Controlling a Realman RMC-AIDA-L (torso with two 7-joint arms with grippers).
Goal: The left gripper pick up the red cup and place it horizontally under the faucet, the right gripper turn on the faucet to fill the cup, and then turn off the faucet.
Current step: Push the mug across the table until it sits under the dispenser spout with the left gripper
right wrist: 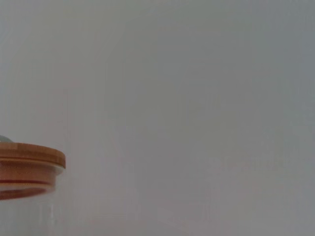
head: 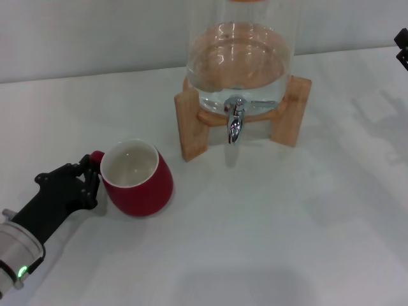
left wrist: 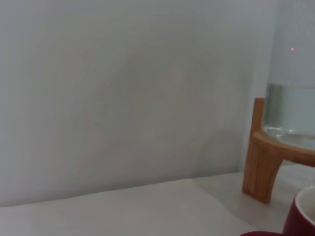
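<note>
The red cup (head: 137,178) stands upright on the white table, its white inside empty, left of and nearer than the faucet (head: 234,122). My left gripper (head: 91,176) reaches in from the lower left and its black fingers are closed at the cup's small handle (head: 96,156). In the left wrist view only part of the cup shows. The chrome faucet points down from the glass water jar (head: 241,57), with nothing beneath the spout. A small black part of my right gripper (head: 402,49) shows at the far right edge, well away from the faucet.
The jar sits on a wooden stand (head: 191,124) at the back of the table (head: 268,242), with a white wall behind it. The left wrist view shows a stand leg (left wrist: 261,152) and the jar (left wrist: 290,108). The jar's wooden lid (right wrist: 29,167) appears in the right wrist view.
</note>
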